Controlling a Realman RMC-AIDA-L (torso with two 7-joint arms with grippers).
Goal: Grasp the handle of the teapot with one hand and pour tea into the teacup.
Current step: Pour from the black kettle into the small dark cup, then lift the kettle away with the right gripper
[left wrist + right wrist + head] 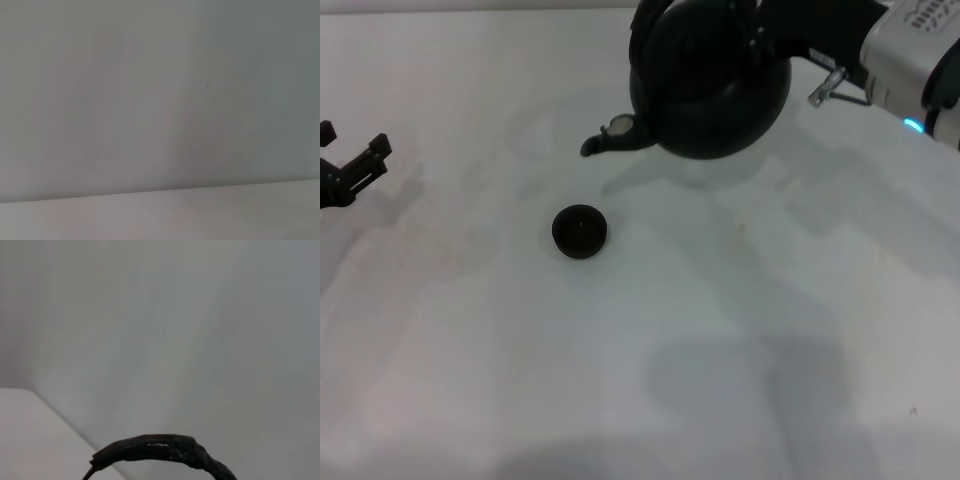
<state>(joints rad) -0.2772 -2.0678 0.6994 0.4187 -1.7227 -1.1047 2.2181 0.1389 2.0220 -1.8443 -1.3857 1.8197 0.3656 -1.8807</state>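
The black round teapot (715,95) hangs above the table at the top middle of the head view. It is tilted, with its spout (610,135) pointing left and down. My right gripper (760,35) comes in from the top right and is shut on the teapot's arched handle (645,35). The ribbed handle also shows in the right wrist view (160,450). The small dark teacup (580,231) stands on the white table, in front of and a little left of the spout tip, apart from it. My left gripper (353,140) is open and empty at the far left.
The white table (740,330) bears the teapot's shadow to the right of the cup. The left wrist view shows only bare table surface (160,100) and its edge.
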